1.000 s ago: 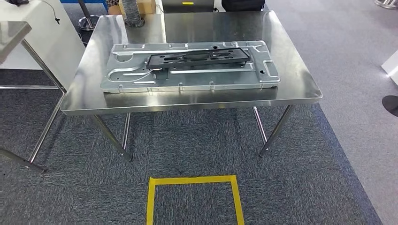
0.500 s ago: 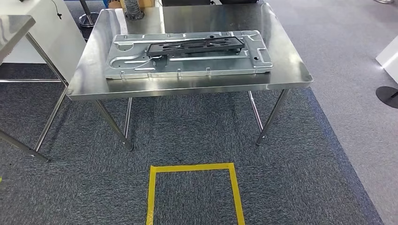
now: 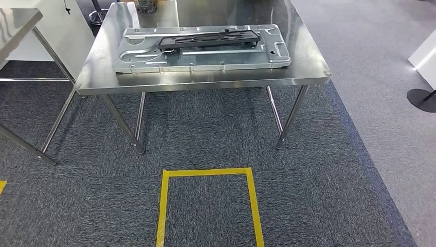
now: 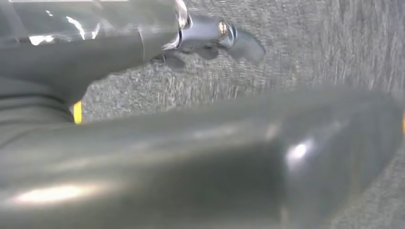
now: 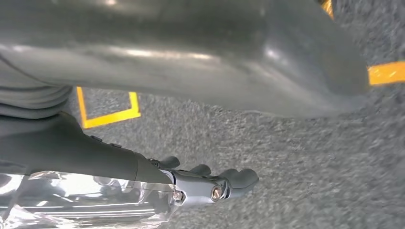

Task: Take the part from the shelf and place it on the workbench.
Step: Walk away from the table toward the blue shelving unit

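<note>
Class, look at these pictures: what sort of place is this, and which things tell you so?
Probably a workshop or factory test floor: a steel workbench carrying a stamped metal panel, and a yellow tape square marked on the carpet.

We are seeing a bracket (image 3: 208, 38) lying on a panel (image 3: 200, 49), which is lying on the worktop (image 3: 205, 82); a taped square (image 3: 208, 206) is lying on the floor before it.

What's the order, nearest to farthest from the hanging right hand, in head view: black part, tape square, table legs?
1. Tape square, on the carpet, closest to the right hand.
2. Table legs, beyond the tape.
3. Black part, on the tabletop panel, farthest.
</note>
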